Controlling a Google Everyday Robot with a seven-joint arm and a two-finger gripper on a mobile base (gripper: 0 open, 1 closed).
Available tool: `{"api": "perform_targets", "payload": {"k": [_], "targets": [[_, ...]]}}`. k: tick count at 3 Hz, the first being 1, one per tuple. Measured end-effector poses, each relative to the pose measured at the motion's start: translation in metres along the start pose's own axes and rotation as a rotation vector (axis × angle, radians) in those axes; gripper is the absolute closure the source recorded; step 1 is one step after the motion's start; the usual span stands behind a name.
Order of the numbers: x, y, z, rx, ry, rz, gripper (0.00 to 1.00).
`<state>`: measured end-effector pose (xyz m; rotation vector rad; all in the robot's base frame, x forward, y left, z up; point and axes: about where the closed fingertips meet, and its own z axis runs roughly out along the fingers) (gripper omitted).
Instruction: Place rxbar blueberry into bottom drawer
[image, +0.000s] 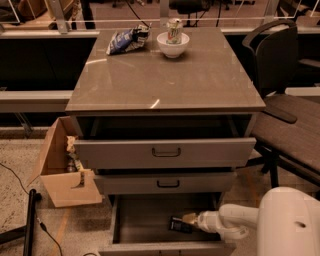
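The bottom drawer (120, 220) of the grey cabinet is pulled out, with a dark inside. The rxbar blueberry (179, 224), a small dark flat bar, lies on the drawer floor right of centre. My gripper (189, 219) reaches into the drawer from the right on a white arm (235, 221). Its tip is at the bar's right end, touching or just above it.
The top drawer (165, 151) and the middle drawer (165, 183) are partly pulled out above. A blue-and-white chip bag (125, 40) and a white bowl (173, 45) holding a can sit on the cabinet top. A cardboard box (62, 170) stands left; a chair (280, 60) stands right.
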<state>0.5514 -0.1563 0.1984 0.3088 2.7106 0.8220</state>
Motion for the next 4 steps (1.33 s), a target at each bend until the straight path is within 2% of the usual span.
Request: {"api": "perform_targets", "payload": {"k": [1,2,3,4], "targets": [[-0.009,-0.003,-0.038,0.053,-0.043,0.010,0.08],[-0.018,-0.004,-0.091,0.129,-0.118,0.033,0.30],[-0.033,-0.008,-0.157,0.291,-0.219,0.080,0.55],[-0.039,-0.005,-0.198,0.372,-0.284,0.058,0.56]]}}
